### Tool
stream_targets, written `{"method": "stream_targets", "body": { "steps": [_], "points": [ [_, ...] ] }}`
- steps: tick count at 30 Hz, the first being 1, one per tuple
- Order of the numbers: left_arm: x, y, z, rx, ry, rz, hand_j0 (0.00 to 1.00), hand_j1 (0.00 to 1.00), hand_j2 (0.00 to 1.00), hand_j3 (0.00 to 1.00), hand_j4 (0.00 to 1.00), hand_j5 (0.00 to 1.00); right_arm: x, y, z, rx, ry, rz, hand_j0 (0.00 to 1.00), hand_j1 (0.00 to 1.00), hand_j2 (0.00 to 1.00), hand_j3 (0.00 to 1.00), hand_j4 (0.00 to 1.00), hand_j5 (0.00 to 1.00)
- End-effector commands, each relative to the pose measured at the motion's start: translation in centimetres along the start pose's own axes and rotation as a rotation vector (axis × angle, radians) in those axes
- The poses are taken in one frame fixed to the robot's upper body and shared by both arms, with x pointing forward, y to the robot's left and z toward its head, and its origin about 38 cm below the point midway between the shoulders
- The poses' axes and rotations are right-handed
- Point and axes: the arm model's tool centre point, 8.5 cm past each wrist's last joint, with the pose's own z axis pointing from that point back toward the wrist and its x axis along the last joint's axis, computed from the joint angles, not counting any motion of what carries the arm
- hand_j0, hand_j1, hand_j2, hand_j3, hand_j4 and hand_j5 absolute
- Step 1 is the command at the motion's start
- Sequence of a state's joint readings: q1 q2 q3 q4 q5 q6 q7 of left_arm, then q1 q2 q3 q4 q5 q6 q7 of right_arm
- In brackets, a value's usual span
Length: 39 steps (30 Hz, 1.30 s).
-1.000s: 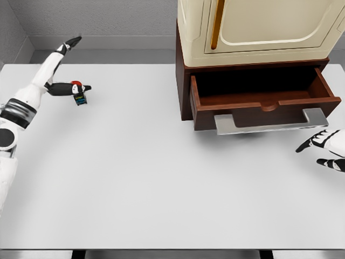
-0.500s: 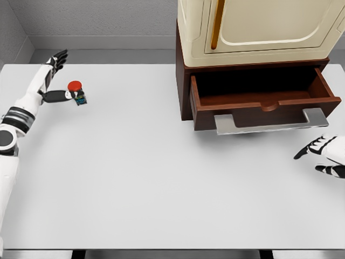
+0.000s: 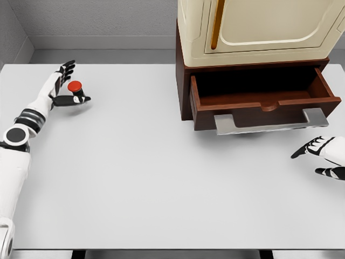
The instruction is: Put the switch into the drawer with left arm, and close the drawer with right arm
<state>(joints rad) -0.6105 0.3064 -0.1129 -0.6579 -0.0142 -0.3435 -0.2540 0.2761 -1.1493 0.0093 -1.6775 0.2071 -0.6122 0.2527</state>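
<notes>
The switch point(image 3: 75, 87), a small dark block with a red button on top, stands on the white table point(image 3: 161, 178) at the far left. My left hand point(image 3: 69, 84) is around it with the fingers point(image 3: 67, 68) stretched out behind it and the thumb point(image 3: 74, 100) lying in front against its base; the fingers are not curled on it. The brown drawer point(image 3: 262, 100) stands pulled out under the cream cabinet point(image 3: 259, 27), its inside dark and its grey handle point(image 3: 269, 123) facing me. My right hand point(image 3: 319, 156) hovers open at the right edge, below the handle's right end.
The dark wood base point(image 3: 184, 81) holding the drawer stands on the table's back right. A grey wall point(image 3: 97, 21) runs behind the table. The table's front edge point(image 3: 161, 249) runs along the bottom of the picture.
My left hand's fingers have swung down from the back wall toward the switch, and the switch has stayed in much the same place. My right hand has sunk a little lower.
</notes>
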Motion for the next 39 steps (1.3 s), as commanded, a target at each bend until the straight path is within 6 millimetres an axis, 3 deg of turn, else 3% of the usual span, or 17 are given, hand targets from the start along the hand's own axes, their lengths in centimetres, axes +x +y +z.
{"method": "stream_targets", "body": {
  "steps": [1,6,18,21,29,39],
  "points": [
    [-0.9,-0.3,0.2,0.000,0.024,0.014,1.00,1.00,1.00,1.00,1.00,1.00,-0.1,-0.1,0.1,-0.002,0.002,-0.002,0.74,0.74,0.74,0.74,0.74,0.74],
    [-1.0,-0.3,0.3,0.000,0.028,0.012,1.00,1.00,1.00,1.00,1.00,1.00,-0.1,-0.3,0.1,0.001,0.004,0.004,0.75,0.75,0.75,0.75,0.75,0.75],
    [-1.3,0.5,0.8,0.011,0.016,0.000,0.70,0.70,0.70,0.70,0.70,0.70,-0.1,-0.2,0.1,0.003,0.004,0.006,0.75,0.75,0.75,0.75,0.75,0.75],
    [-1.4,0.2,0.9,0.005,0.018,-0.001,0.69,0.69,0.69,0.69,0.69,0.69,-0.1,-0.3,0.1,0.004,0.004,0.007,0.75,0.75,0.75,0.75,0.75,0.75],
    [-0.8,0.2,0.8,0.005,-0.027,-0.012,0.55,0.55,0.55,0.55,0.55,0.55,-0.1,-0.2,0.1,0.004,0.005,0.005,0.76,0.76,0.76,0.76,0.76,0.76],
    [0.5,0.2,0.4,0.001,-0.065,-0.023,0.50,0.50,0.50,0.50,0.50,0.50,-0.4,-0.1,0.2,0.005,0.012,0.002,0.77,0.77,0.77,0.77,0.77,0.77]
  ]
}}
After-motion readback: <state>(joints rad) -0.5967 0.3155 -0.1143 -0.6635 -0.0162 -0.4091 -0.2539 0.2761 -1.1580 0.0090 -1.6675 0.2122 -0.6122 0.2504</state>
